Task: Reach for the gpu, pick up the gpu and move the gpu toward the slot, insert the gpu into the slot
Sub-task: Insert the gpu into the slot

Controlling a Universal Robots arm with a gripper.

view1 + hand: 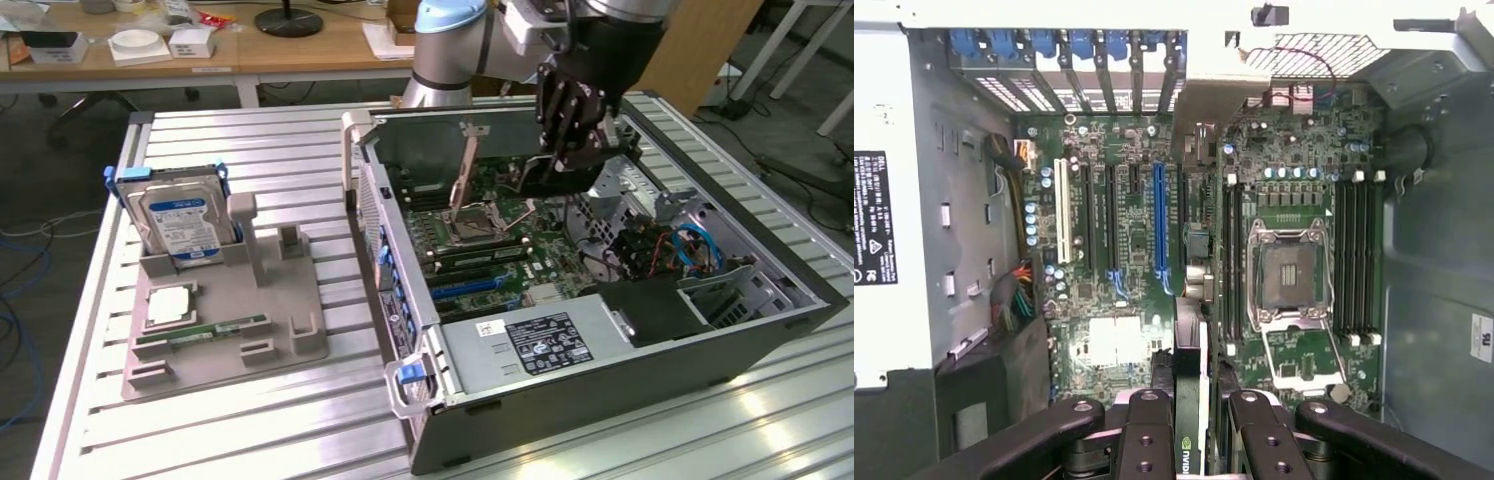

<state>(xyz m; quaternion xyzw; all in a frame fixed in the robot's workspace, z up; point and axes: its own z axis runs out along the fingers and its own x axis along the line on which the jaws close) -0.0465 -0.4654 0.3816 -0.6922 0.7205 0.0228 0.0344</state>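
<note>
My gripper (577, 150) hangs over the open computer case (747, 330), above the back part of the motherboard (514, 245). It is shut on the gpu (558, 178), a dark card that hangs below the fingers. In the wrist view the gpu (1189, 385) is seen edge-on between the two black fingers (1146, 415), held over the board. The long blue slot (1161, 225) lies on the board a short way from the card's edge, with black slots beside it. In the exterior view the blue slots (467, 285) sit on the board's near side.
A grey fixture (220, 350) on the slatted table at the exterior view's left holds a blue-labelled hard drive (180, 215), a processor chip (170, 303) and a green memory stick (214, 328). Inside the case are the power supply (534, 345), the open CPU socket (1291, 270) and cable bundles (667, 250).
</note>
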